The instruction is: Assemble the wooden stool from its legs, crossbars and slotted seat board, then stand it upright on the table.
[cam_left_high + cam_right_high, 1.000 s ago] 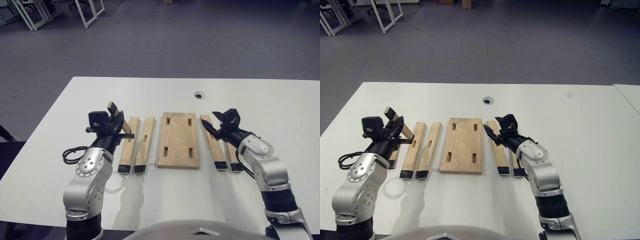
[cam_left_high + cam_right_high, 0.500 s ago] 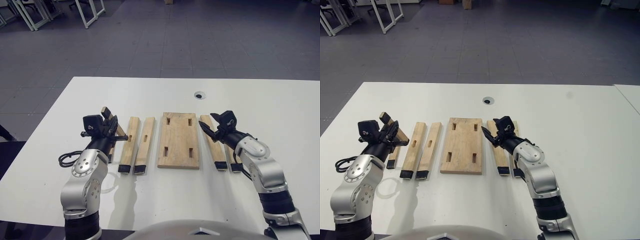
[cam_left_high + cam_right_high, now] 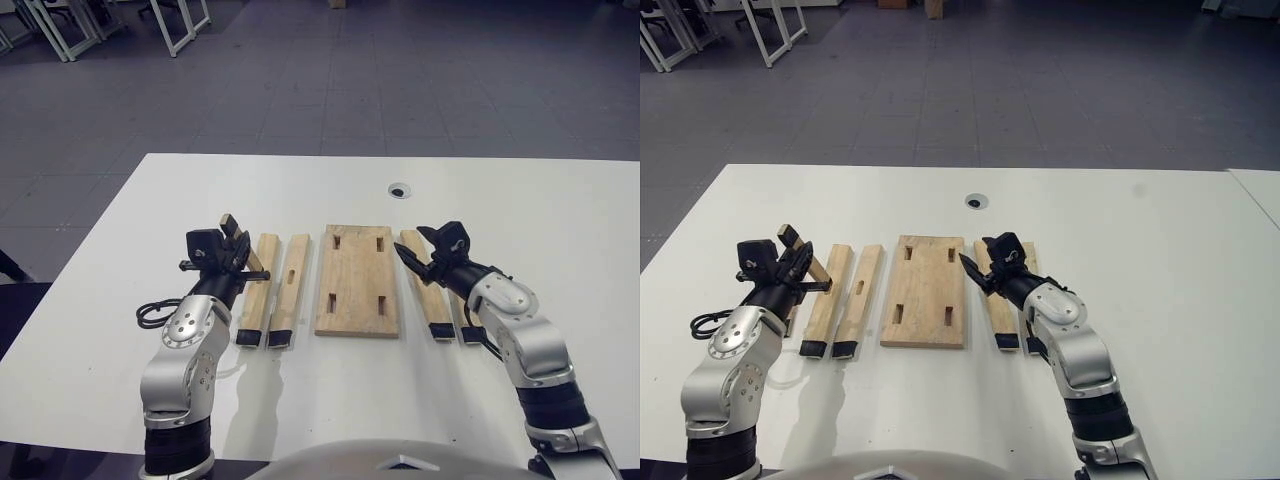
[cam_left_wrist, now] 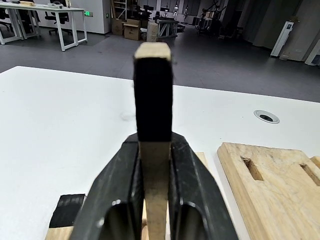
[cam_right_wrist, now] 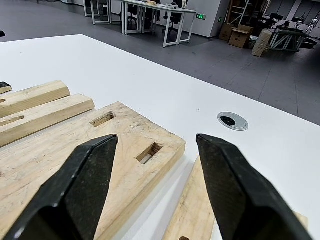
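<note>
Here, white table [image 3: 560, 230] over grey floor tiles [image 3: 350, 90]; left gripper [image 4: 156, 155] tight around black-tipped crossbar [image 4: 152, 90], right gripper [image 5: 156, 142] agape, empty.

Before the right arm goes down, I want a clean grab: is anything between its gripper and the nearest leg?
Nothing visible does. The open right gripper hovers over the far end of the leg beside the seat board, with no part lying across it.
</note>
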### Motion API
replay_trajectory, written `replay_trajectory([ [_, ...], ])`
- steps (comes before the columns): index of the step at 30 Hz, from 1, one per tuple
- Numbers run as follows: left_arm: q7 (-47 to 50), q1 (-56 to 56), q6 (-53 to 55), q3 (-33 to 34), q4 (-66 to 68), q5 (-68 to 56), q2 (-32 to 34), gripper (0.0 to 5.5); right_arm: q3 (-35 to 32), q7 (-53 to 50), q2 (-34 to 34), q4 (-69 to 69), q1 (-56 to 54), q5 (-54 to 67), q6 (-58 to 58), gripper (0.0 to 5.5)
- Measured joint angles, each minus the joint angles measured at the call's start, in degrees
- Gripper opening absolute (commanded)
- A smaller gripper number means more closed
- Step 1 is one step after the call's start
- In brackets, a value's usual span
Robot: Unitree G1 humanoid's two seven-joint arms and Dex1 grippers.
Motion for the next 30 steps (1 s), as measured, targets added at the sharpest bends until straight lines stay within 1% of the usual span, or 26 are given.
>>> replay_trajectory([
  [16, -0.5, -0.1, -1.1, 0.6, 1.8, 1.0, 0.0, 0.43, 0.0, 0.0, 0.0, -1.9, 0.0, 0.1, 1.8, 2.89],
  [30, -2.9, 0.1, -6.5, 0.5, 7.5, 2.5, 0.1, 0.43, 0.0, -0.2, 0.1, -3.6, 0.9, 0.2, 2.7, 2.89],
])
